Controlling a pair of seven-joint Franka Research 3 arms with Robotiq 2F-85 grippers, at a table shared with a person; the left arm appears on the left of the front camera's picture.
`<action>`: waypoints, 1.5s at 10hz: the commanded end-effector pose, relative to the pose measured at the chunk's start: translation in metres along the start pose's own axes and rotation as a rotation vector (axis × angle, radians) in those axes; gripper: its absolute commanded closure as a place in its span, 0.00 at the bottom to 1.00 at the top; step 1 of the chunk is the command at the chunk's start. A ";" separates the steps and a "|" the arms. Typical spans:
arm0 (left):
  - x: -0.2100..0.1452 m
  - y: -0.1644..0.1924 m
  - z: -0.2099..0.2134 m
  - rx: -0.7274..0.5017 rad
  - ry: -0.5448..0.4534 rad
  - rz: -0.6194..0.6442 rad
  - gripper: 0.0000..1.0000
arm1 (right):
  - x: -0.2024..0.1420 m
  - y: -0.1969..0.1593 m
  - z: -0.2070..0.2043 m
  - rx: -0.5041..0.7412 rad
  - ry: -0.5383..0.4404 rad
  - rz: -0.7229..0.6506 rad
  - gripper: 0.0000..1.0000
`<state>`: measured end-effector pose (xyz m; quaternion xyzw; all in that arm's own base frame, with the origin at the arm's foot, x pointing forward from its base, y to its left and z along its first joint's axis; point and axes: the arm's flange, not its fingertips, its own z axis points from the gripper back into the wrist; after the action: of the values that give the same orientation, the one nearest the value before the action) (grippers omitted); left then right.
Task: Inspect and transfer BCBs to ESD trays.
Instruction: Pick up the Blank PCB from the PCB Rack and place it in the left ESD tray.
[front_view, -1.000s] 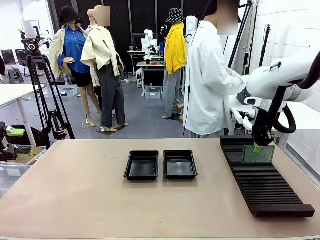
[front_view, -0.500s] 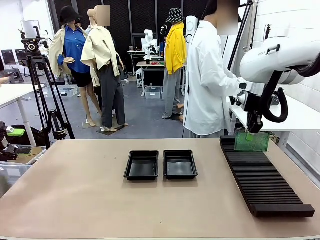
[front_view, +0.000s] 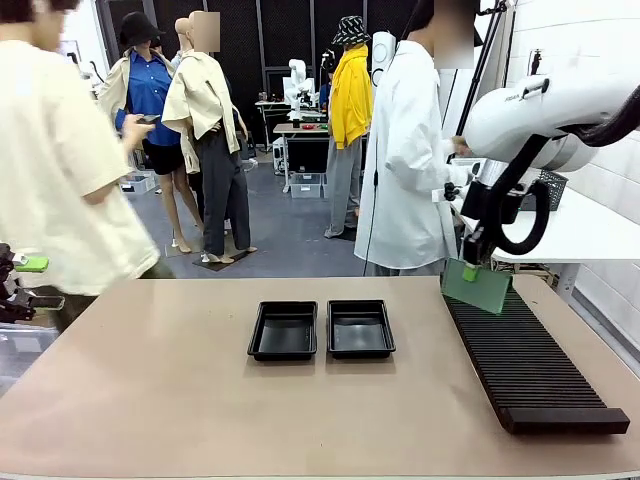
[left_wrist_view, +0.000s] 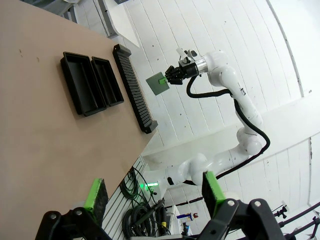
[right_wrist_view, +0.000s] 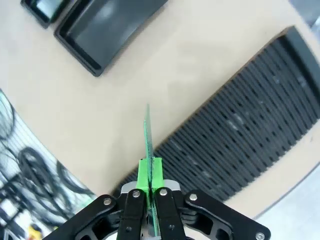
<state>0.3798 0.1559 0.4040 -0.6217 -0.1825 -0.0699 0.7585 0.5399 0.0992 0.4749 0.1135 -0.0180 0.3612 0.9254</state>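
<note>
My right gripper (front_view: 470, 268) is shut on the top edge of a green BCB (front_view: 478, 287), which hangs tilted above the far end of the black slotted rack (front_view: 525, 350). In the right wrist view the BCB (right_wrist_view: 148, 131) shows edge-on between the green pads of the right gripper (right_wrist_view: 150, 172). Two black ESD trays (front_view: 284, 330) (front_view: 360, 328) lie side by side at the table's middle with nothing in them. My left gripper (left_wrist_view: 154, 192) is open and holds nothing, well away from the trays (left_wrist_view: 80, 82) and looking over the table toward the held BCB (left_wrist_view: 157, 83).
A person in a white coat (front_view: 410, 150) stands at the far side near the rack. Another person in a cream shirt (front_view: 60, 170) is at the far left edge. The rack's slots (right_wrist_view: 240, 125) stand without boards. Bare tabletop (front_view: 150, 400) spreads in front of the trays.
My right arm has lifted the BCB out of the rack, carried it up and a little left, and tilted it. A person in a cream shirt has come in at the left.
</note>
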 end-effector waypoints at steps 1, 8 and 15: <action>0.000 -0.002 0.001 -0.001 -0.001 -0.005 0.00 | 0.022 0.009 0.000 0.081 -0.041 -0.180 1.00; 0.000 -0.002 0.001 -0.001 -0.001 -0.005 0.00 | 0.034 0.020 -0.012 0.132 -0.201 -0.578 1.00; 0.000 -0.002 0.001 -0.001 -0.001 -0.005 0.00 | 0.058 0.025 -0.030 0.295 -0.390 -0.531 1.00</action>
<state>0.3798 0.1559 0.4040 -0.6217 -0.1825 -0.0699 0.7585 0.5616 0.1592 0.4720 0.2878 -0.0973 0.0735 0.9499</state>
